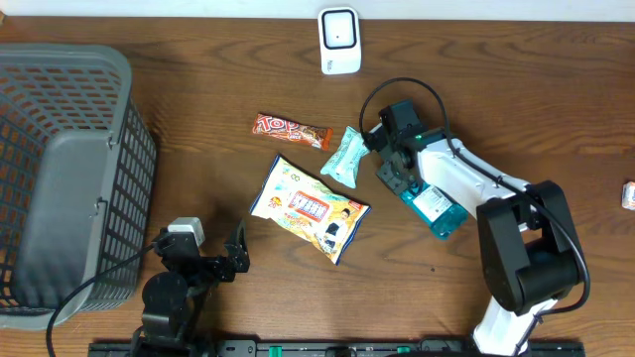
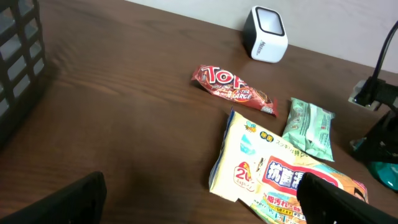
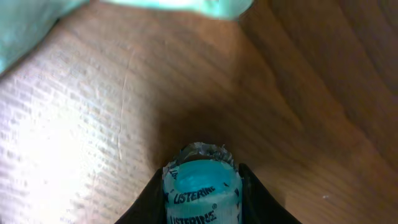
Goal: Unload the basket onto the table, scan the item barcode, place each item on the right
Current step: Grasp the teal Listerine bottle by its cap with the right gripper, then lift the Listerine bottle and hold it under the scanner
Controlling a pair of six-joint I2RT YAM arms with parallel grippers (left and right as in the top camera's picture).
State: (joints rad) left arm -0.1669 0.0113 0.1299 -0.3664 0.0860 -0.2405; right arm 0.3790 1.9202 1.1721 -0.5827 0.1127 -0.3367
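A small teal Listerine mouthwash bottle [image 3: 202,193] sits between the black fingers of my right gripper [image 3: 202,183], which is shut on it, one finger against each side. Its foil-rimmed cap end points away over the wood. From overhead the bottle [image 1: 442,213] lies in the right gripper [image 1: 399,181], right of centre. The white barcode scanner [image 1: 338,40] stands at the far edge of the table, also visible in the left wrist view as the scanner [image 2: 266,34]. My left gripper [image 1: 213,260] stays near the front edge, open and holding nothing [image 2: 202,208].
A red Tops chocolate bar [image 1: 291,129], a pale green packet [image 1: 343,156] and a yellow wipes pack [image 1: 310,206] lie mid-table. A grey mesh basket [image 1: 60,178] fills the left side. A small item [image 1: 628,194] lies at the right edge.
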